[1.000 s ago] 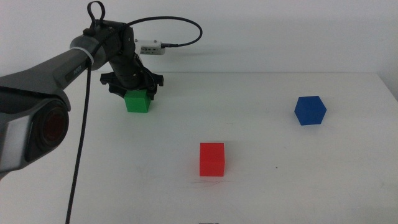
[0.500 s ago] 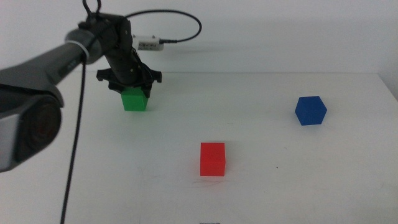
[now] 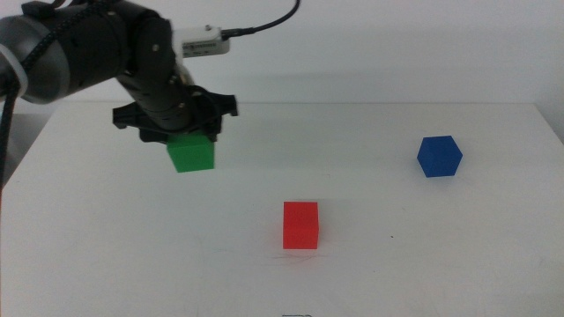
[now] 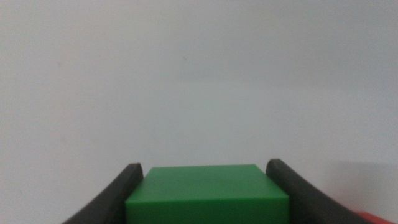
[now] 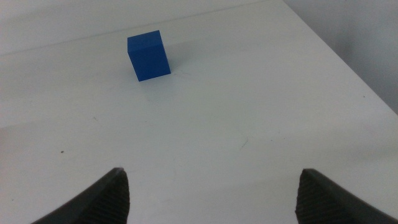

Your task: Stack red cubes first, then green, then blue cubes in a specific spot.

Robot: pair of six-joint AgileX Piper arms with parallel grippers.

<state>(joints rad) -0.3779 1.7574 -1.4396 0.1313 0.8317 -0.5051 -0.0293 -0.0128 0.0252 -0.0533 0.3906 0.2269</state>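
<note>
My left gripper (image 3: 188,139) is shut on the green cube (image 3: 191,155) and holds it a little above the table at the back left. In the left wrist view the green cube (image 4: 208,194) fills the gap between the two jaws of the left gripper (image 4: 204,165). The red cube (image 3: 300,225) stands at the table's middle front, on a faint grey scuff line (image 3: 267,258). At the right sits the blue cube (image 3: 439,156). My right gripper (image 5: 212,177) is open over bare table, well short of the blue cube (image 5: 148,55); it is out of the middle view.
A white connector (image 3: 204,44) on a black cable rides on the left arm. A tiny dark dot (image 3: 391,236) marks the table right of the red cube. The table's right edge (image 5: 348,68) runs well clear of the blue cube.
The left gripper has risen with the green cube, lifting it off the table and bringing it slightly forward. The red and blue cubes have not moved.
</note>
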